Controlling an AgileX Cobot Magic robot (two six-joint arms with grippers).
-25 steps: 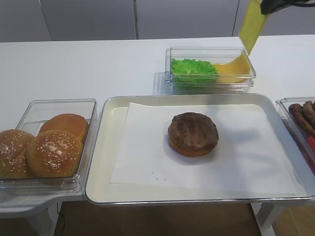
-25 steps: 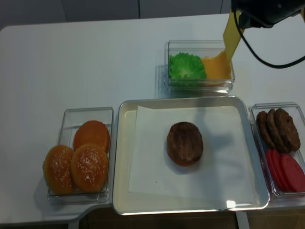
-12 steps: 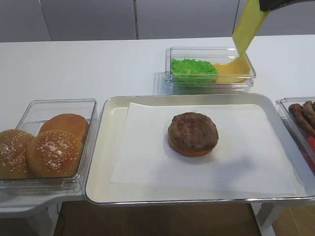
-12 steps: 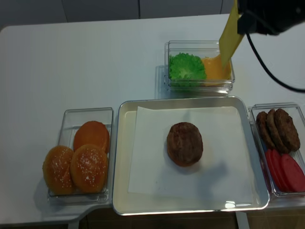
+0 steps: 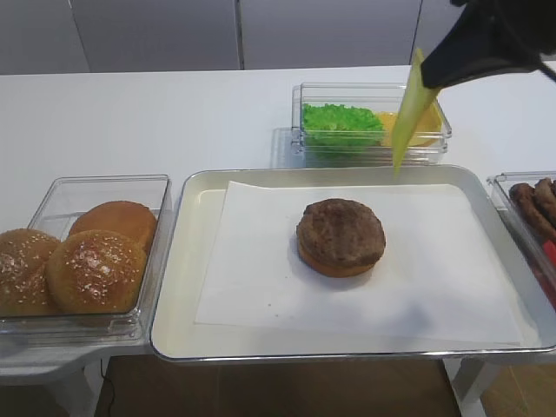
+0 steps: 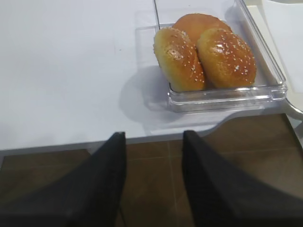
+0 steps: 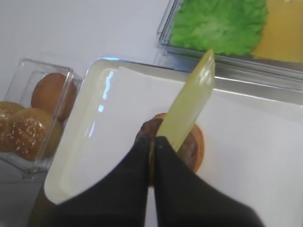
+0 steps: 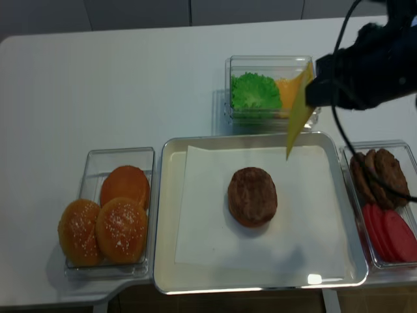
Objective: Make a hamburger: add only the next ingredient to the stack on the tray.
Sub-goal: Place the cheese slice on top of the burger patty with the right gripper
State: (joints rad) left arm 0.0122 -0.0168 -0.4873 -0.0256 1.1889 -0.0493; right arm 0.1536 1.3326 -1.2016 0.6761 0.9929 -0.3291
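Exterior high view: the right gripper [image 5: 426,76] is closed on one corner of the cheese slice [image 5: 406,117], which hangs free and edge-on above the far edge of the tray [image 5: 178,252], near its far right corner. The stack [image 5: 340,236], a patty on a bottom bun, sits near the centre of the tray on the white paper [image 5: 261,278]. The slice is not yet over the stack. The left gripper [image 6: 154,189] hangs with its jaws apart and empty off the near edge of the counter [image 5: 156,122], beside the bun container [image 6: 222,56].

Risks, as judged from this position:
- The slice is floppy and pinched at one corner only. A fast traverse could swing it, so that it lands folded or off-centre.
- Release before the slice is centred would leave it overhanging the patty on one side or lying on the paper.
- The slice may cling to a finger when the jaws part and lift away with it.

Containers:
- Far edge of the counter, behind the tray: a clear container [image 5: 373,148] holding lettuce [image 5: 340,123] on its left and more cheese [image 5: 426,129] on its right.
- Left of the tray: the bun container with two sesame-topped bun tops [image 5: 78,256] and one plain bottom bun.
- Right of the tray: a clear container [image 8: 407,153] holding spare patties [image 8: 381,175] at the far end and red slices [image 8: 391,233] at the near end.
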